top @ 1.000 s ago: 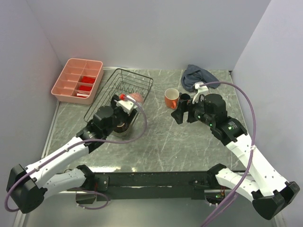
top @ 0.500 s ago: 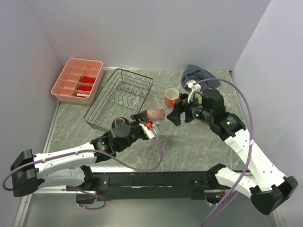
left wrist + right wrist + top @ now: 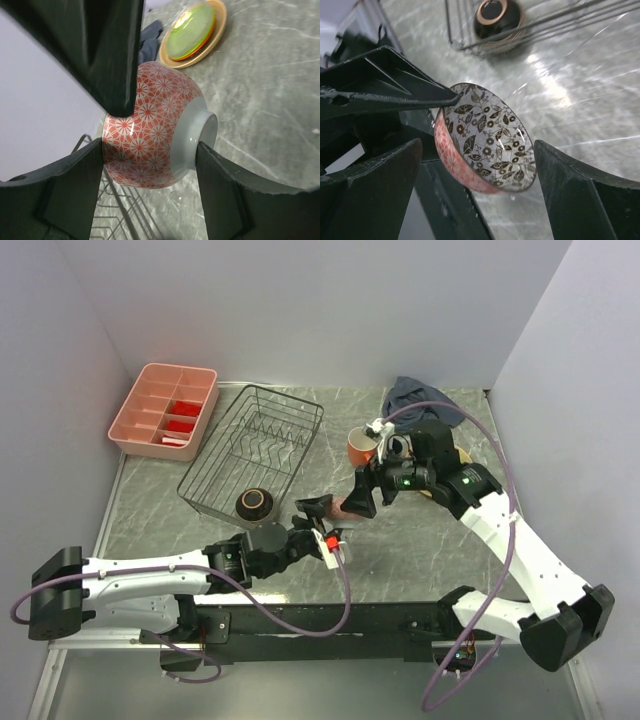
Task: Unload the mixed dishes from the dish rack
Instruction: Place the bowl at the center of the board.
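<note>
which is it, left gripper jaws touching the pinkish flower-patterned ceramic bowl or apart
Touching. The left wrist view shows the left gripper clamping the pinkish flower-patterned ceramic bowl, one jaw on its foot.

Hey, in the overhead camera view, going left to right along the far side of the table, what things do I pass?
Pink compartment tray → dish rack → orange mug → grey-blue cloth.
</note>
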Robot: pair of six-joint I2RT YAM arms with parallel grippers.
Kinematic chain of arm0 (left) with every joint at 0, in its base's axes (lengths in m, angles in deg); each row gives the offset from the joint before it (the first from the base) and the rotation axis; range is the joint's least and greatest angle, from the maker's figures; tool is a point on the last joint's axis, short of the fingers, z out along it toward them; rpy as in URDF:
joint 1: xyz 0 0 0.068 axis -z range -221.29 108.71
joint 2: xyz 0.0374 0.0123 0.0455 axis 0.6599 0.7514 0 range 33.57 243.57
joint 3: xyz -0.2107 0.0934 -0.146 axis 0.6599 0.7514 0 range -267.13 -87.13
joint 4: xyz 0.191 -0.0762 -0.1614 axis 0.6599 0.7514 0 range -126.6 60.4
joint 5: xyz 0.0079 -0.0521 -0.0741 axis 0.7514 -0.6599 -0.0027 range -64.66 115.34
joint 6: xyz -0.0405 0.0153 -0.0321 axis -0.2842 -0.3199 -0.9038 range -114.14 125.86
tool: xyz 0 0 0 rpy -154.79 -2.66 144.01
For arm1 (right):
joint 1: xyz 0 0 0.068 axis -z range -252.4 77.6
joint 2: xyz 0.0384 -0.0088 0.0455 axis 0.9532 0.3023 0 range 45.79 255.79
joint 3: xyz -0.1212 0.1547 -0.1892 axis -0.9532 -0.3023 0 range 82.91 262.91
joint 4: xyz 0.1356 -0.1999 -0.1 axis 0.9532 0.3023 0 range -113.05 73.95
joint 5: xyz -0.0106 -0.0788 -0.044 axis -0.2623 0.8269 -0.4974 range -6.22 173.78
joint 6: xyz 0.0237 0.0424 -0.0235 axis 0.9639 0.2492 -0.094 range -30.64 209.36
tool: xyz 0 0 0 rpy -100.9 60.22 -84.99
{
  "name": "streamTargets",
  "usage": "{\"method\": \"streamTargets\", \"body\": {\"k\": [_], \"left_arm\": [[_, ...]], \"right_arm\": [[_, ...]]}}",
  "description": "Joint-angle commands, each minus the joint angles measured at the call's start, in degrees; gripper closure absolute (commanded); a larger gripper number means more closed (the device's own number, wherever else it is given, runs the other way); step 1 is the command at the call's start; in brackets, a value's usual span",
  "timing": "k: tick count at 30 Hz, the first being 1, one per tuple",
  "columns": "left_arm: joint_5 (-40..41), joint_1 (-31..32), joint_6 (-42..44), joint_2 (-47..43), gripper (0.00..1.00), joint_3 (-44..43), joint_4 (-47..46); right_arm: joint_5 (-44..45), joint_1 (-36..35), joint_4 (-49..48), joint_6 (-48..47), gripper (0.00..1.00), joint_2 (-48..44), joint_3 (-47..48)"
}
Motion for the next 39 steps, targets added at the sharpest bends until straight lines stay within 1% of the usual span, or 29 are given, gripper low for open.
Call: {"method": "streamTargets", "body": {"k": [1,4,8,9,11,12,14,17,18,20,21,23,24,26,27,28,29,30,31,32,33,34,35,37,38,39], "left_arm": [[-1.5,2.0,1.9,-0.1,0.7,-0.2,-6.2],[-1.3,2.9,2.1,0.4,0.7,0.1,-6.3],[-1.1,3.2,2.3,0.8,0.69,0.3,-5.9],[-1.1,3.3,2.1,0.8,0.69,0.4,-6.0],[-0.8,3.3,1.9,1.1,0.69,0.7,-6.2],[-0.6,3.4,1.8,1.1,0.69,0.7,-6.3],[-0.4,3.6,1.8,1.0,0.69,0.9,-6.2],[-0.1,3.7,1.6,1.1,0.69,1.2,-5.9],[-0.2,3.7,1.5,1.0,0.69,1.3,-5.8],[-0.3,3.8,1.2,1.1,0.69,1.5,-5.8],[-0.3,3.8,1.0,1.2,0.68,1.4,-5.8],[0.0,3.9,1.2,1.2,0.68,1.5,-6.2],[0.1,4.0,1.2,1.3,0.68,1.5,-6.2],[0.4,4.0,1.3,1.4,0.68,1.6,-6.5],[0.8,4.0,1.3,1.4,0.68,1.7,-6.7],[0.8,4.1,1.0,1.4,0.67,1.8,-6.7],[1.0,4.1,0.7,1.5,0.66,1.9,-6.7],[1.4,4.1,0.4,1.7,0.65,1.9,-6.6],[1.5,4.1,0.3,1.7,0.63,2.1,-6.6],[1.8,4.1,0.0,2.1,0.58,2.3,-6.5],[2.2,4.1,-0.3,2.1,0.55,2.3,-6.5],[2.9,4.1,-1.2,2.1,0.51,2.5,-6.4],[3.2,4.1,-1.6,2.1,0.44,2.6,-6.3],[4.6,4.1,-2.5,2.1,0.38,3.0,-6.8],[5.3,4.1,-3.6,2.0,0.31,3.3,-7.1],[6.0,4.1,-4.2,2.0,0.27,3.4,-7.2]], "right_arm": [[-7.7,0.2,5.6,-5.3,0.0,2.2,4.6],[-10.3,0.2,9.4,-8.0,0.0,4.1,5.5],[-12.7,0.2,12.1,-10.4,0.05,6.6,5.6],[-13.2,0.2,12.5,-11.0,0.08,7.0,5.5],[-14.5,0.2,13.7,-11.7,0.11,8.2,5.5],[-14.6,0.2,14.1,-12.0,0.14,8.5,5.5],[-14.8,0.2,15.0,-12.4,0.18,9.2,5.5],[-15.0,0.1,15.1,-12.7,0.26,9.5,5.3],[-15.7,0.1,15.1,-13.0,0.31,9.5,5.2],[-16.3,0.1,15.4,-13.0,0.37,10.1,5.3],[-16.6,0.1,15.8,-13.3,0.43,10.4,5.4],[-17.0,0.1,16.0,-13.4,0.48,11.0,5.5],[-17.0,0.1,16.1,-13.4,0.56,11.2,5.7],[-17.4,0.1,16.5,-13.6,0.65,11.8,5.8],[-17.7,0.1,16.5,-13.7,0.71,11.8,5.8],[-18.3,0.1,16.5,-13.6,0.75,12.1,5.8],[-18.7,0.1,16.7,-14.0,0.79,12.1,5.9],[-19.0,0.1,16.9,-14.0,0.85,12.3,6.1],[-19.1,0.1,16.9,-14.2,0.88,12.3,6.1],[-19.3,0.1,16.9,-14.1,0.92,12.5,6.2],[-19.4,0.1,17.0,-14.1,1.0,12.6,6.3],[-19.4,0.1,17.1,-14.3,1.0,12.9,6.4],[-19.4,0.1,17.2,-14.2,1.0,13.0,6.5],[-19.1,0.1,17.4,-14.4,1.0,13.1,6.8],[-18.9,0.1,17.3,-14.3,1.0,13.1,6.9],[-17.9,0.2,17.2,-14.0,1.0,13.0,6.9]]}}
